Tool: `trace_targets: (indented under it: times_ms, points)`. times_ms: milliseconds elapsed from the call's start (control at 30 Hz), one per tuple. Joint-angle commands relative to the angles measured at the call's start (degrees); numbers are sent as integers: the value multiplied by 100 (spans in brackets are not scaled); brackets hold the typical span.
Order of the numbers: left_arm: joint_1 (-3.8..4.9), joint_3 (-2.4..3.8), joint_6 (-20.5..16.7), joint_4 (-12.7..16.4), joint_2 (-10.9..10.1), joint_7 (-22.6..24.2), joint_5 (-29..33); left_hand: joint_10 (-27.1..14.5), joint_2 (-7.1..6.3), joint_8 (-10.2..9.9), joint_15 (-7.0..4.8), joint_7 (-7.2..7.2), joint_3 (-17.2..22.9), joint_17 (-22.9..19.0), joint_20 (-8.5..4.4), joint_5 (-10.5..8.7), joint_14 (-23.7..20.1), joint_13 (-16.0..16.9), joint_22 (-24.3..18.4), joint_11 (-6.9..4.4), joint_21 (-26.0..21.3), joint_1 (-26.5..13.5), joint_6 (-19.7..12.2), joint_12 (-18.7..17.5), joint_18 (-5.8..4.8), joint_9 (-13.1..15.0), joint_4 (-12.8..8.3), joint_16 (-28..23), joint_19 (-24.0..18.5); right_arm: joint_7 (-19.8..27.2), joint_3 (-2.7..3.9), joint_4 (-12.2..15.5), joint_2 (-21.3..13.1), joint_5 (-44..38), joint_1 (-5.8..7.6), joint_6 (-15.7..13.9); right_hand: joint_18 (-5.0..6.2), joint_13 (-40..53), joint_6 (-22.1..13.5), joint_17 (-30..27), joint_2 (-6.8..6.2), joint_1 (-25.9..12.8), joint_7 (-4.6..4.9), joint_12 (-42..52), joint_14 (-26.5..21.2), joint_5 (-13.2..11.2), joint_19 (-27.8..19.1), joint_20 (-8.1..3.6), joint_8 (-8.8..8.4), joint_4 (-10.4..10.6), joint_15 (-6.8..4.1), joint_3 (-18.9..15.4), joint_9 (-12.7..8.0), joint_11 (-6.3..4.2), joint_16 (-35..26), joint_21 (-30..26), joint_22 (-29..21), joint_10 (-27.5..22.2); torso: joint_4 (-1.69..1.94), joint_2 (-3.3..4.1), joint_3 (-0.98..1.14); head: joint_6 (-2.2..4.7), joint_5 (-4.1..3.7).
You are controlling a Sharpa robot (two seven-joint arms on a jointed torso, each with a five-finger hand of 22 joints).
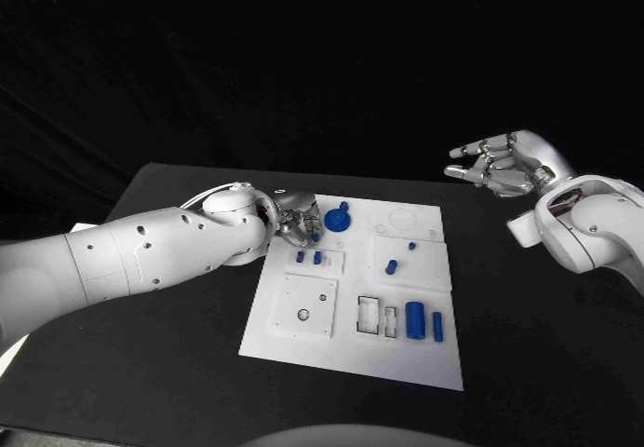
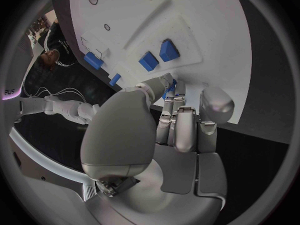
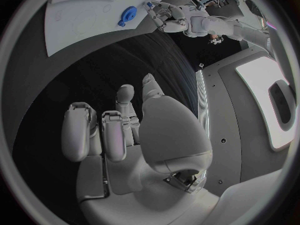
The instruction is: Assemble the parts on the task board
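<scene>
The white task board (image 1: 288, 340) lies in the middle of the black table. My left hand (image 1: 298, 222) is low over its far left corner, thumb and fingertips (image 2: 177, 101) pressed together on a small blue part (image 2: 169, 88). A round blue part (image 1: 337, 220) sits right beside that hand. Two small blue blocks (image 1: 309, 256) stand just nearer, also seen close to the fingers (image 2: 157, 56). More blue parts (image 1: 400, 257) lie mid-board, and a blue cylinder (image 1: 416, 319) lies by the near right slots. My right hand (image 1: 500, 163) is raised beyond the board's far right corner, holding nothing, fingers loosely bent and apart.
Rectangular recesses (image 1: 376, 315) and a square plate with holes (image 1: 306, 305) take up the board's near half. Black table (image 1: 161, 363) surrounds the board on every side. My left forearm (image 1: 148, 256) stretches across the table's left part.
</scene>
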Motion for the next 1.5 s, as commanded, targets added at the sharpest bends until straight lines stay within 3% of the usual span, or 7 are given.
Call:
trace_targets:
  times_ms: [33,500,767,967,1100,1300,1500]
  points:
    - [0,1,202,-3,12,-126,-29,-75,-13,-38,47,22,-44,-28,56,0,234,-9,-4,13,-18,-76,-39,-53,-115,-17,-1,1,79,45,1,9,-4,-5,-2,68,44,-9,-17,842,46,26,-7,-31,428,37,-24,3,16,0,35,-22,8,7,-27,-26,-3,-36,3,-2,1,-3,0]
    - [-2,0,170,-3,-8,-152,-29,-370,-91,-212,101,57,-119,-172,125,4,199,-18,-25,75,-68,-82,-286,-238,-100,-59,-6,-50,47,-27,1,-3,-15,-26,-2,136,49,-68,-22,834,51,34,-6,-108,426,38,-35,3,14,-2,36,-30,7,8,-35,-41,-31,-72,2,-4,-3,-2,-10]
    - [-1,9,-227,-43,-194,39,350,-862,-67,-206,154,-10,-392,-381,185,18,154,-36,-296,147,-373,8,-722,-330,-37,-55,-19,-134,-17,-807,-2,-48,-20,-1060,-28,1221,132,-1930,116,424,213,707,84,-2402,339,-16,-215,68,61,-272,123,281,18,126,-400,-364,-563,-1015,-6,-5,-9,25,-37]
    - [13,28,-801,-137,-471,1034,2817,-889,87,-135,180,162,-346,-1339,209,175,-134,-11,-1444,182,-1638,184,-520,-128,187,-29,8,-704,-386,-1177,-4,138,-11,-2698,-129,1750,146,-3023,509,325,74,1096,-50,-3227,341,24,-180,49,119,-505,82,706,34,113,-474,-395,-598,-855,-17,-5,9,78,-119]
    - [13,22,-952,-25,-653,1963,4869,-1006,100,-105,254,240,-409,-2888,278,172,-911,-15,-2228,251,-2622,74,-356,-12,306,-28,120,-1696,-973,-1331,-4,369,-31,-3656,-216,1693,147,-3621,641,293,-82,1019,-64,-3524,345,-38,-152,44,53,-503,87,938,19,94,-488,-407,-606,-609,8,2,-9,115,-290]
    - [7,-6,-1140,284,-911,3040,7675,-690,192,-49,221,153,-645,-3227,290,165,-1169,71,-2320,166,-2784,-75,-216,370,333,-15,253,-1875,-1128,-1567,-8,619,-2,-4603,-316,1651,145,-3787,679,260,-161,972,-65,-3610,344,-58,-144,60,34,-498,93,1008,19,106,-507,-413,-614,-594,0,-7,-10,162,-451]
    - [2,-16,-1100,507,-1111,3353,8733,-448,273,1,170,115,-781,-3303,254,181,-1221,156,-2374,93,-2855,-149,-133,694,336,-16,306,-1857,-1125,-1761,-35,618,148,-5032,-388,1646,148,-3974,643,236,-219,939,-37,-3705,341,-92,-143,80,-3,-493,114,1118,8,135,-519,-428,-636,-596,-1,0,-8,185,-562]
